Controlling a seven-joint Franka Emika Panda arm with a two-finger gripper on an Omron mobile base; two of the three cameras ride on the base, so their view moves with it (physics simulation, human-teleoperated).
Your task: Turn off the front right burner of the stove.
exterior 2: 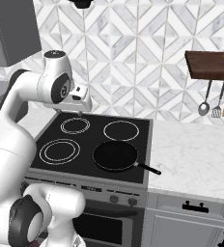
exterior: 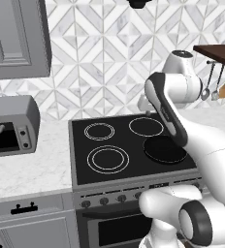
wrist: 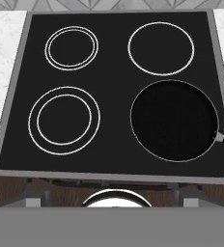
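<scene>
Currently the gripper (exterior 2: 79, 110) hangs high over the stove's (exterior 2: 133, 181) front edge; whether its jaws are parted cannot be told. Front right burner lies under the frying pan (exterior 2: 115, 156). Recommended: descend to the front knobs (exterior 2: 114, 198), align squarely, then turn.

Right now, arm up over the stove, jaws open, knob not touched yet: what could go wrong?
1. The knobs sit in a tight row on the front panel, and the arm hides some in the left base view. Turning a neighbour seems a real risk.
2. The frying pan covers the front right burner, its handle poking toward the counter. A low sweep could knock it.
3. The gripper hangs high over the stove's front edge, far above the knobs, so the reach down is long.
</scene>
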